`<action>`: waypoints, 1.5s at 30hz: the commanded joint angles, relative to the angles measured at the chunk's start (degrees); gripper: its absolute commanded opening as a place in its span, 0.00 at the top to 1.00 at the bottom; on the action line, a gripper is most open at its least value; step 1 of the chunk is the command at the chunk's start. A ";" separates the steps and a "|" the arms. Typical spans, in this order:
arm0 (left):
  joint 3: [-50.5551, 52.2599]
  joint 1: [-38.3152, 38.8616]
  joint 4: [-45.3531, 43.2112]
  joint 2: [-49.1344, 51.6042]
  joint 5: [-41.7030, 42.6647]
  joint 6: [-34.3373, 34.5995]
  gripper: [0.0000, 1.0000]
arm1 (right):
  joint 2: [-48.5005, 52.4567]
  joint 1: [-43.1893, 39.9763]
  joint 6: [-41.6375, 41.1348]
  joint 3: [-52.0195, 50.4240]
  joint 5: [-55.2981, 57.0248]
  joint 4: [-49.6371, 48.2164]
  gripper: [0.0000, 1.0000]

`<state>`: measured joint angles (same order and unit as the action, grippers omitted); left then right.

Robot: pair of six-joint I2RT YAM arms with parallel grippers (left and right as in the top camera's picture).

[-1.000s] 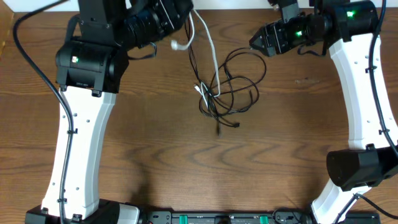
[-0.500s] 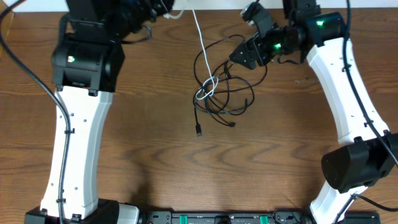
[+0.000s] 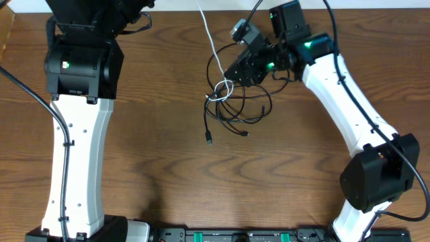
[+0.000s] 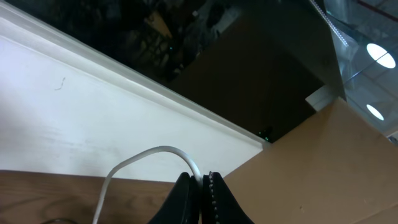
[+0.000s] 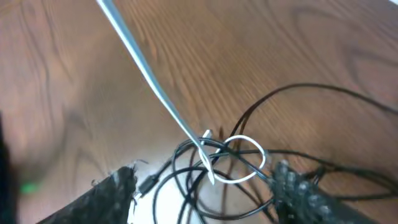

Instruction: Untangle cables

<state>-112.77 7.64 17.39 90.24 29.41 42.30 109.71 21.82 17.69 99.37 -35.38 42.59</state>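
Several black cables [image 3: 235,102] snarl a white cable [image 4: 158,148] clamped by left end effector [image 4: 200,183]; right end effector [image 5: 205,180] gapes.

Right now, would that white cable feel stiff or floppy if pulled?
Probably floppy: the white cable curls into a small loop among the black cables. It looks light, held taut by the left claw. It may snag there.

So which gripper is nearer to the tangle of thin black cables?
Right. The right gripper hangs open over the black cable tangle; the left gripper is at the table's far edge, shut on the thin white cable.
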 commanded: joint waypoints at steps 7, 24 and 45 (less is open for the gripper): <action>-1.60 -0.35 -0.55 -1.55 -0.57 0.63 0.93 | 0.13 1.99 -5.81 -12.26 3.93 -13.55 0.53; -1.60 -0.35 -0.33 -1.55 -0.57 0.63 0.92 | 4.70 3.19 -16.76 -23.02 5.49 -34.53 0.76; -1.36 -0.35 26.01 -0.42 -16.06 -14.78 0.92 | -19.69 -3.28 -24.46 -21.59 7.56 -18.71 0.99</action>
<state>-113.19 7.60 41.50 90.19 18.00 32.82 95.02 18.17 -5.28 76.23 -29.54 21.28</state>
